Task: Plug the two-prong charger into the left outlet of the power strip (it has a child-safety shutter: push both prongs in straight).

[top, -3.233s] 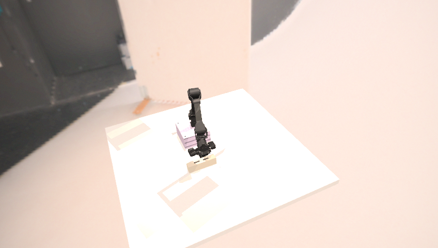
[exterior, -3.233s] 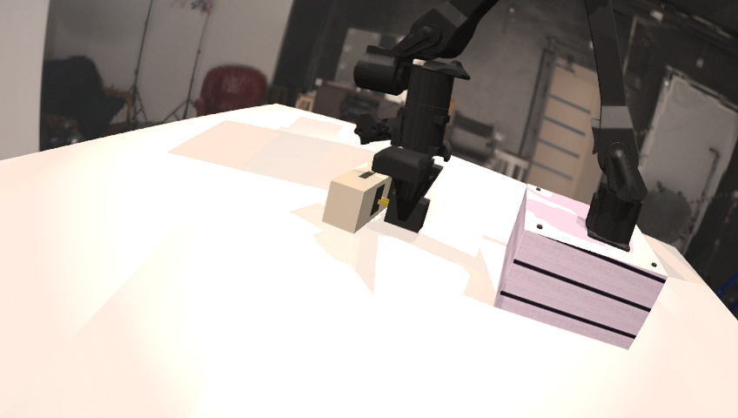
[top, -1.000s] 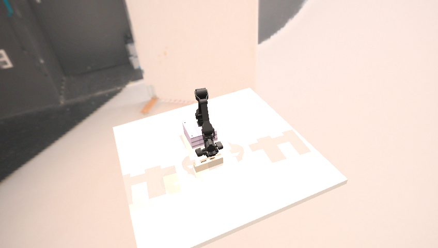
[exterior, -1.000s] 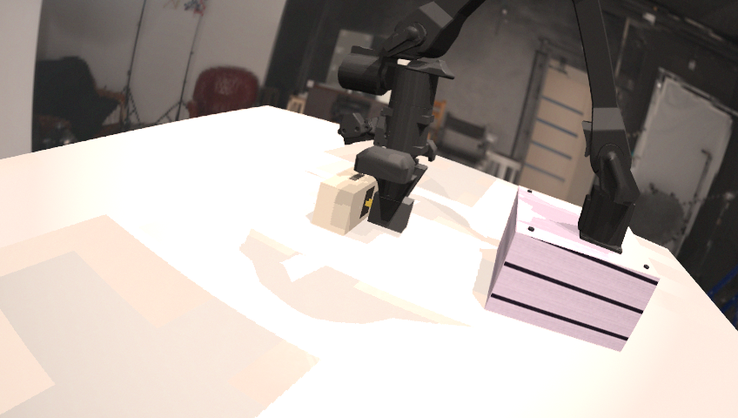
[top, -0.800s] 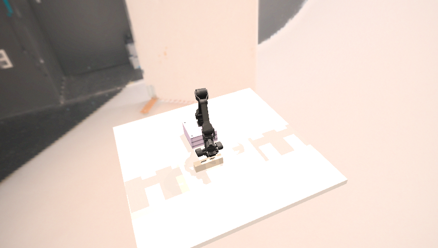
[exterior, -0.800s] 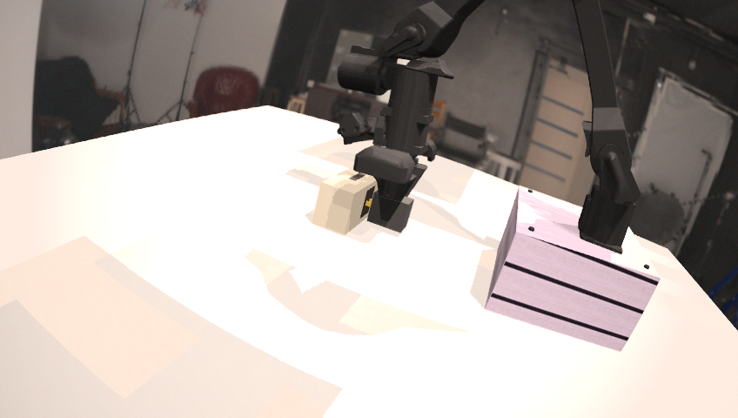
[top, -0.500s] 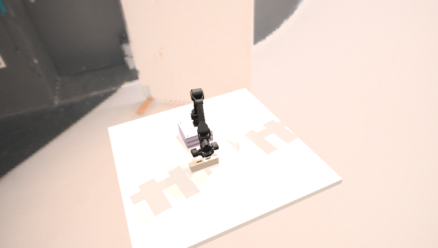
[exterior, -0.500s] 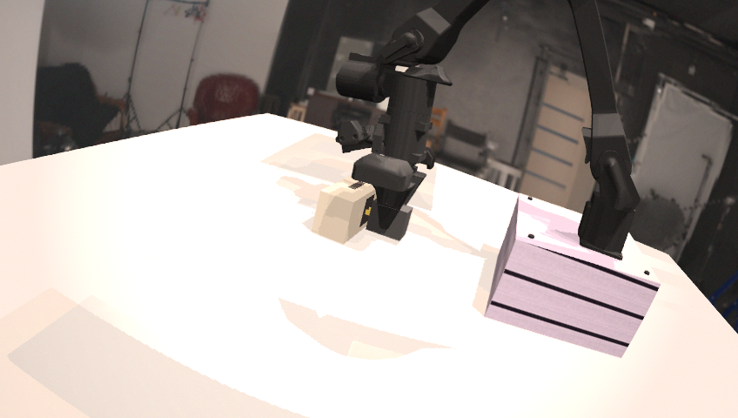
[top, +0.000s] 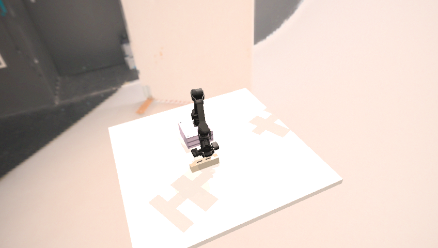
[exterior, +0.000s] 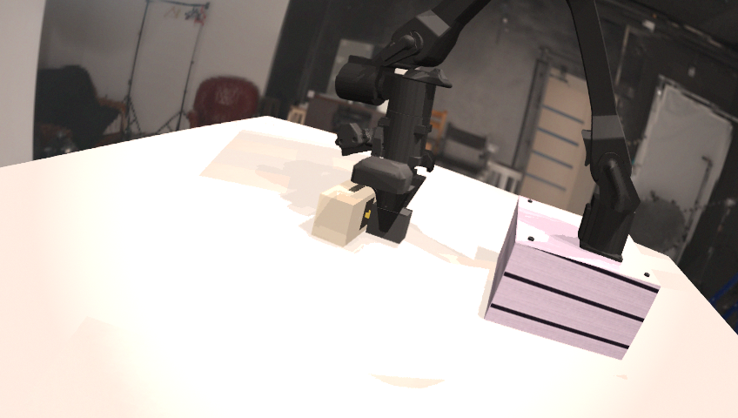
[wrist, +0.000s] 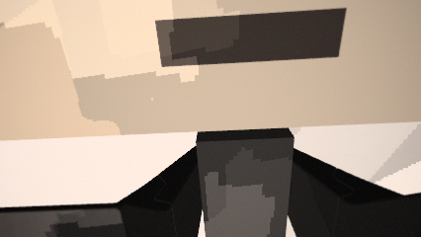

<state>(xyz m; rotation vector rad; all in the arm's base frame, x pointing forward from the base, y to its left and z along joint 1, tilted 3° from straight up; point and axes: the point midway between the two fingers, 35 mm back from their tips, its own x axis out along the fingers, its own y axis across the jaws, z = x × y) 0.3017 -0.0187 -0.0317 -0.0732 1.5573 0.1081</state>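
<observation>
The charger [wrist: 244, 178] is a plain dark grey, nearly black block with flat faces and square edges, mottled by lighter patches of light. Its front face is just short of the side of the power strip [wrist: 296, 94], and in the wrist view no prongs show between the two. The gripper [exterior: 389, 219] is clenched on the charger, one dark finger [wrist: 165, 197] pressed to each side of the block.

The power strip [exterior: 338, 214] is a short beige box with bevelled edges, lying on the white tabletop [exterior: 207, 310] near its middle. A dark rectangular slot [wrist: 252, 37] runs across the face seen from the wrist, above where the charger faces it. In the exterior view a small yellow mark shows at the strip's end, just beside the charger [exterior: 396, 227], which sits low against the tabletop.

From the top view the strip [top: 204, 163] lies just in front of the gripper [top: 205, 152], with the arm's pale lilac base block [top: 188, 135] behind it, toward the tabletop's far edge
</observation>
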